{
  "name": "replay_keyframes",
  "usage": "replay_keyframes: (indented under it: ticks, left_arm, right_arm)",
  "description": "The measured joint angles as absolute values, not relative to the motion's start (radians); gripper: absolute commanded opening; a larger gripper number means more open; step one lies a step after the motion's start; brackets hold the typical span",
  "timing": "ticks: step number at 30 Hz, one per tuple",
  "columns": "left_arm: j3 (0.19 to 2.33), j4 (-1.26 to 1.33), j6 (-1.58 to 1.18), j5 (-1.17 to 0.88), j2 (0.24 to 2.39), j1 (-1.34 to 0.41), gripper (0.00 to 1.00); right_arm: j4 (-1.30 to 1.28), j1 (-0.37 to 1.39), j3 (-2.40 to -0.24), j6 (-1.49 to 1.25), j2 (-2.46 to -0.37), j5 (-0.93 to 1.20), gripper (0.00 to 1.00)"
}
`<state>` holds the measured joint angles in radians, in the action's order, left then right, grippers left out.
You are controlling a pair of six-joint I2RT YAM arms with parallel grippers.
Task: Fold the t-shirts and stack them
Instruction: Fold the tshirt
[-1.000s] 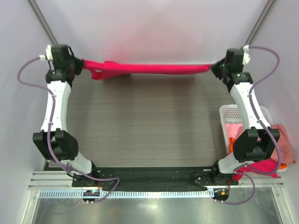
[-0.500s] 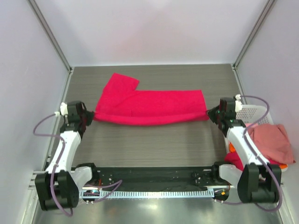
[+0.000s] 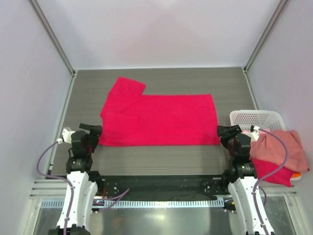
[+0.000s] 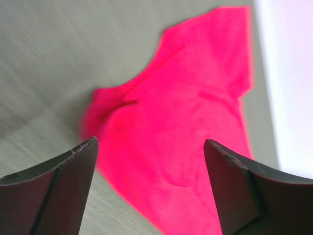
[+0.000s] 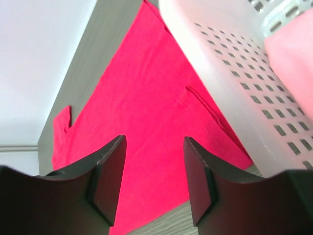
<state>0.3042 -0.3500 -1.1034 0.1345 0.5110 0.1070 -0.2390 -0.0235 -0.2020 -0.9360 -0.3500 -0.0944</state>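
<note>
A bright crimson t-shirt (image 3: 159, 120) lies spread flat on the table, one sleeve (image 3: 126, 87) pointing to the far left. My left gripper (image 3: 93, 130) stands open just off its near left corner, holding nothing; the shirt (image 4: 186, 122) fills the view between its fingers. My right gripper (image 3: 225, 132) is open at the shirt's near right corner, and the cloth (image 5: 142, 122) lies beyond its empty jaws. More t-shirts sit in the basket: a salmon-pink one (image 3: 279, 147) draped on top, a red one (image 3: 269, 171) below it, a bit of orange (image 3: 296, 174) at the edge.
The white perforated basket (image 3: 254, 117) stands at the right edge, close beside my right gripper; its wall (image 5: 234, 63) fills the right wrist view's upper right. Pale walls close the table at the back and sides. The black arm-mount rail (image 3: 156, 183) runs along the near edge.
Both arms pulled back toward the near edge, dragging the shirt flat onto the table. Both grippers opened and let go of its corners.
</note>
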Motion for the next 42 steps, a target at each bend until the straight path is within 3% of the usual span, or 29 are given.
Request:
replay_keyframes:
  ticks: [4,9,19,26,31,36,42]
  left_arm:
    - [0.33,-0.38,-1.067,0.142,0.404,0.107,1.0]
    - [0.448,-0.406,-1.007,0.138,0.471,0.107,1.0]
    - [0.793,-0.341,-0.862,-0.017,1.181,0.084,0.98]
    - [1.061,-0.325,-0.851,-0.02,1.575,-0.043,1.0]
    - [1.287,-0.345,-0.829,0.001,1.767,-0.067,0.99]
    - [1.546,-0.404,-0.797,0.056,1.925,-0.063,1.0]
    - [1.591,-0.393,-0.805,0.091,1.983,-0.062,1.0]
  right_arm:
    - [-0.26,-0.024,-0.234,-0.87,-0.382,-0.094,0.54]
    - [-0.267,-0.024,-0.404,-0.749,-0.66,-0.071,0.51]
    - [-0.221,-0.023,-0.717,-0.571,-1.143,-0.007,0.53]
    - [-0.147,-0.022,-0.869,-0.569,-1.418,-0.008,0.56]
    - [-0.124,-0.022,-1.003,-0.575,-1.615,-0.037,0.65]
    - [-0.12,-0.022,-1.13,-0.582,-1.79,-0.068,0.66]
    - [-0.119,-0.022,-1.251,-0.593,-1.934,-0.094,0.64]
